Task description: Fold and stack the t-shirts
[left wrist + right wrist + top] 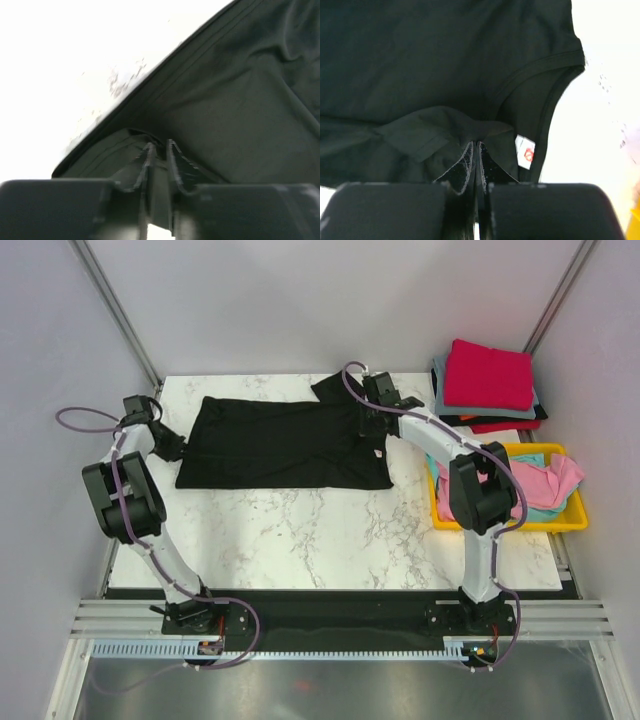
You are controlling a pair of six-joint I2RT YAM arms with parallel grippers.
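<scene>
Black tee (280, 445), far edge: limp, light. We move above its ends; left gripper (159, 150) and right gripper (476, 149) are empty.

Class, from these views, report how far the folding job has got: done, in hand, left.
Done: a folded stack, red shirt on top, at the far right. In hand: the black t-shirt lies spread out, under the left gripper and right gripper at opposite ends. Left: a pink shirt and teal shirt crumpled in the yellow tray.
</scene>
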